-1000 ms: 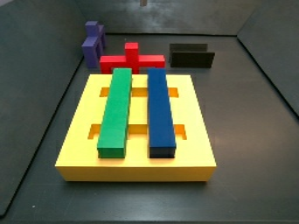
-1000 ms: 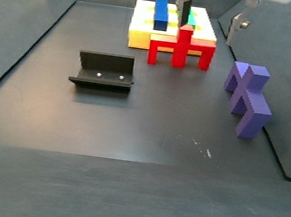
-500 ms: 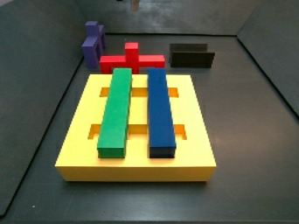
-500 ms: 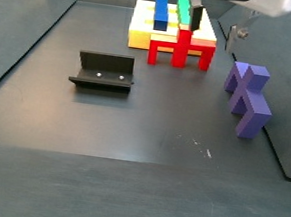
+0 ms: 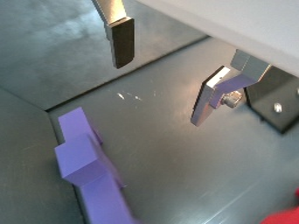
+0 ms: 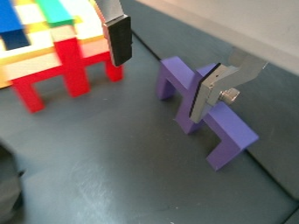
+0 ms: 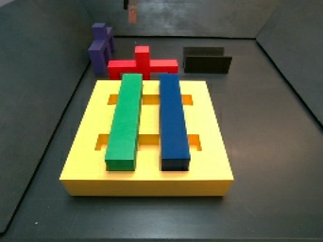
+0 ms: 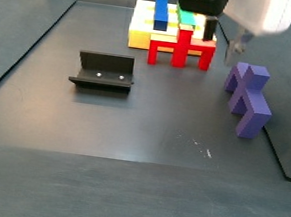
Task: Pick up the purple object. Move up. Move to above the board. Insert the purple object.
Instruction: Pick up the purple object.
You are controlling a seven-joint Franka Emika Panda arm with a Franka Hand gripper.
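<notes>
The purple object [image 8: 248, 97] lies on the dark floor near a side wall, apart from the board; it also shows in the side view [image 7: 100, 47]. In both wrist views [image 5: 87, 162] [image 6: 201, 115] it lies below and beside the fingers. My gripper [image 8: 208, 18] hangs high, open and empty, between the board and the purple object; in the side view only its tip [image 7: 130, 11] shows at the frame's edge. Its fingers [image 6: 117, 39] stand wide apart around bare floor. The yellow board [image 7: 214, 161] carries a long green bar [image 7: 125, 118] and a long blue bar [image 7: 172, 118].
A red cross-shaped block [image 7: 142, 64] stands against the board's far end, also in the side view [image 8: 182, 47]. The fixture [image 8: 105, 72] stands on the floor, apart from the board, also in the side view [image 7: 209, 60]. Grey walls enclose the floor.
My gripper has moved away from above the board's end toward the purple object, staying open and empty. The pieces have not moved.
</notes>
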